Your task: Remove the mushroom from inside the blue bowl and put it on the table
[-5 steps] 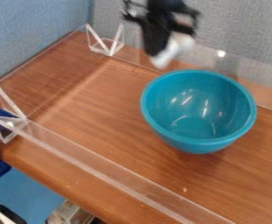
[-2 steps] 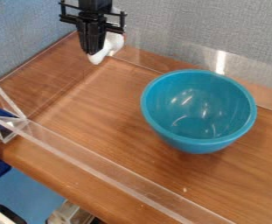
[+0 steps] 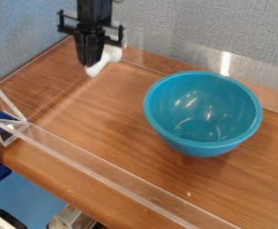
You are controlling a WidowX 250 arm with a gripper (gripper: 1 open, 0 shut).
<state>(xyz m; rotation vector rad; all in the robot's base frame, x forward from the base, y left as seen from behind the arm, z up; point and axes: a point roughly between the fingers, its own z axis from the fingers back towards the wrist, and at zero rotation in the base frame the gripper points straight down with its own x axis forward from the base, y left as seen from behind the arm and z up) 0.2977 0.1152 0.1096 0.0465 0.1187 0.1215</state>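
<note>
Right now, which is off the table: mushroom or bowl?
The mushroom: it hangs from the shut gripper at far left; the blue bowl sits empty on the table.

The brown wood-grain table [image 3: 93, 112], edged by clear acrylic walls [image 3: 99, 172], bears the blue bowl [image 3: 203, 112].

A robotics laboratory is suggested. The wood-grain table [image 3: 93, 112] is fenced along its edges by low clear acrylic walls [image 3: 93, 165], fixed at the left corners with triangular brackets [image 3: 9, 128]; a grey fabric partition [image 3: 213, 25] is seen behind, and a black robot arm [image 3: 95, 16] above the far edge.
</note>
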